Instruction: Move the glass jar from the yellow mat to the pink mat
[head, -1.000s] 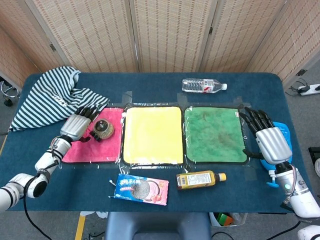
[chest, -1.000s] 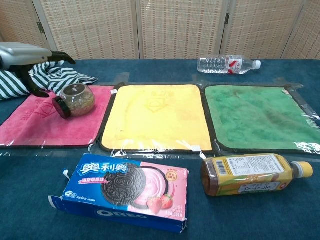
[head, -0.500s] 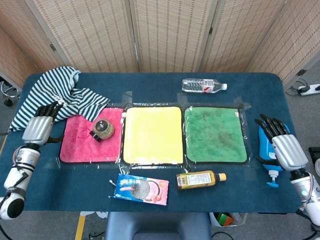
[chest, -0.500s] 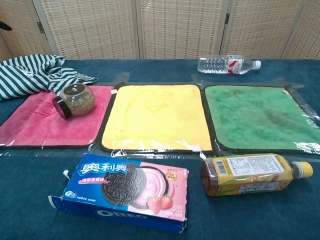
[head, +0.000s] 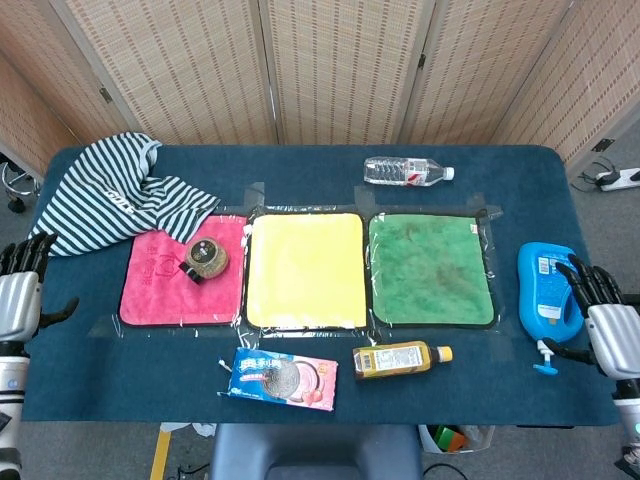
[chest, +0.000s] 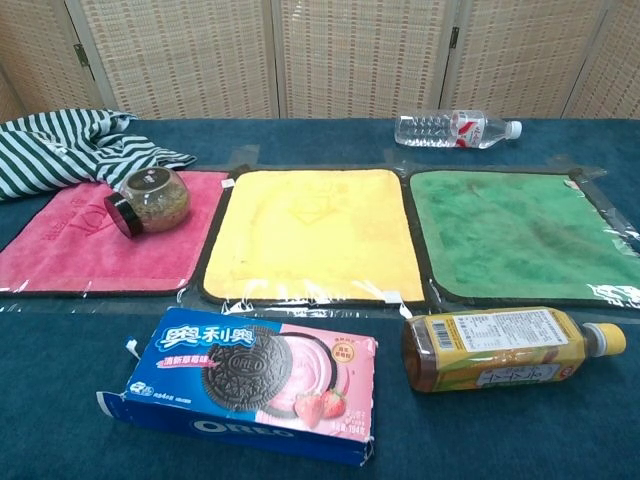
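The glass jar (head: 205, 259) (chest: 150, 200) lies on its side on the pink mat (head: 160, 295) (chest: 70, 250), black lid toward the front left. The yellow mat (head: 304, 270) (chest: 312, 235) beside it is bare. My left hand (head: 18, 290) is at the table's far left edge, open, well away from the jar. My right hand (head: 608, 325) is at the far right edge, open, beside a blue bottle. Neither hand shows in the chest view.
A green mat (head: 430, 268) lies right of the yellow one. A striped shirt (head: 110, 195) is at the back left, a water bottle (head: 408, 171) at the back. An Oreo box (head: 278, 379), a tea bottle (head: 400, 360) and a blue pump bottle (head: 545, 295) lie toward the front and right.
My left hand has let go of the jar and drawn back left to the table edge. My right hand has withdrawn to the right edge. The jar stays on the pink mat.
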